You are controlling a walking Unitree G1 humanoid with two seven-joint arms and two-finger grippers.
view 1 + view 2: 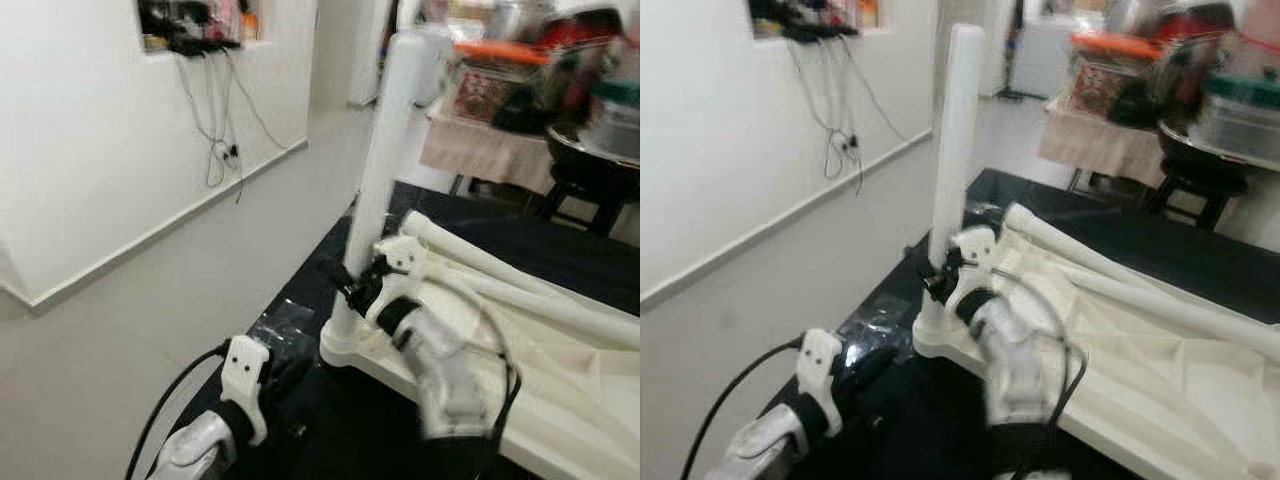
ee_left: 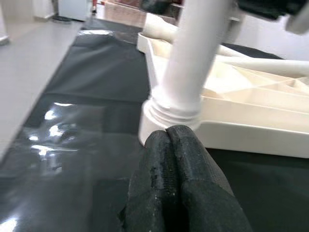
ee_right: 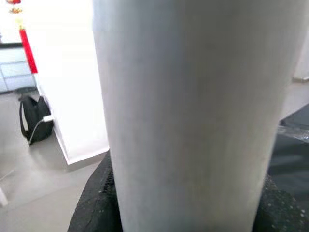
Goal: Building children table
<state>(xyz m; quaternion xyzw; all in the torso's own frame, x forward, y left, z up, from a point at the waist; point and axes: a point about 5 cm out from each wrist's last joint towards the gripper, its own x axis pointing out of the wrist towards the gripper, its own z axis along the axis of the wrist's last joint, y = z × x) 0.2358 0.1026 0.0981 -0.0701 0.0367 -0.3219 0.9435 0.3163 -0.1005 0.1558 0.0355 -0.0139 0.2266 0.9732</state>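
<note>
Gripping the upright white table leg (image 1: 385,150) low down, just above its collar, the right gripper (image 1: 362,283) has its two black fingers closed around the tube, one pad on each side as the right wrist view shows with the leg (image 3: 193,111) pressed between them; nearest the camera, the left gripper (image 2: 176,159) hovers low over the black plastic sheet (image 2: 87,96) with its fingers pressed together and holding nothing, its tips just short of the ribbed collar (image 2: 169,113) where the leg seats into a corner of the overturned cream tabletop (image 1: 560,400); the tabletop lies underside up on the sheet, stretching away to the right of the right gripper; beyond that gripper, two more white legs (image 1: 1120,270) lie flat across the tabletop's ribbed underside, loose and side by side; to the left of both grippers runs pale floor (image 1: 150,290) up to a white wall (image 1: 80,120) with hanging cables (image 1: 215,140); farther off, past the leg's top, a cluttered table (image 1: 500,130) with a cloth and containers stands blurred, a dark stool (image 1: 590,180) beside it.
</note>
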